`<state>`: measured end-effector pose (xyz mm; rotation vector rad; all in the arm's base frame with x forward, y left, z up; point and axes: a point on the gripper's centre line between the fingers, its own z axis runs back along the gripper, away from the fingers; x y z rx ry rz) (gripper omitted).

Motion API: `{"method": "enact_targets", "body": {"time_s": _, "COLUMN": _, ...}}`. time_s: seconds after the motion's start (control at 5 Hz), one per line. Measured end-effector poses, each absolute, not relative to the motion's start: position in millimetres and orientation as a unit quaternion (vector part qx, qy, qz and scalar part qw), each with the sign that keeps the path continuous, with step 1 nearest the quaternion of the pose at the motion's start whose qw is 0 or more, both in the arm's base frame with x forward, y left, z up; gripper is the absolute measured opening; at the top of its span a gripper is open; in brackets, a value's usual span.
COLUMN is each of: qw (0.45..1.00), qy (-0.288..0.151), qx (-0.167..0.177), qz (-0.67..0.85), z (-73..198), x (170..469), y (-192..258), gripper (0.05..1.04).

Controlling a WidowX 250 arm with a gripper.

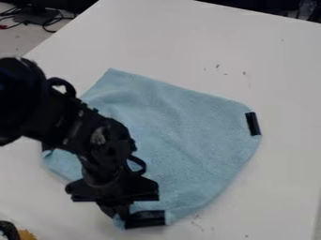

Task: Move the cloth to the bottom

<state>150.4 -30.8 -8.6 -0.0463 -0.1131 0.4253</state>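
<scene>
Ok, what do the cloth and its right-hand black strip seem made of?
Cloth: soft, matte fabric, likely microfiber, from its fine texture and gentle folds.
Black strip: perhaps tape or plastic, from its straight edges and faint sheen; I can't tell which.

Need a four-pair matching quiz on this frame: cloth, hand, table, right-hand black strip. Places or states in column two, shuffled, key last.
Things
1. Light blue fabric cloth
2. Black robot hand
3. Flat white table
4. Short black strip, the steeply slanted one

Places or states
A. Beneath the cloth
B. On the cloth's right edge
C. Spread out, lightly rumpled
D. Near the cloth's bottom edge

Pairs: 1-C, 2-D, 3-A, 4-B
</scene>
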Motion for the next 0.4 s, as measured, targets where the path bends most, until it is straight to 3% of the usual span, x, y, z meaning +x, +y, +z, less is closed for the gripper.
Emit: {"method": "enact_targets", "body": {"time_s": 0.4, "qw": 0.972, "qy": -0.058, "qx": -0.015, "qz": 0.227, "z": -7.9, "x": 141.3, "y": -39.5, "gripper": 0.058}}
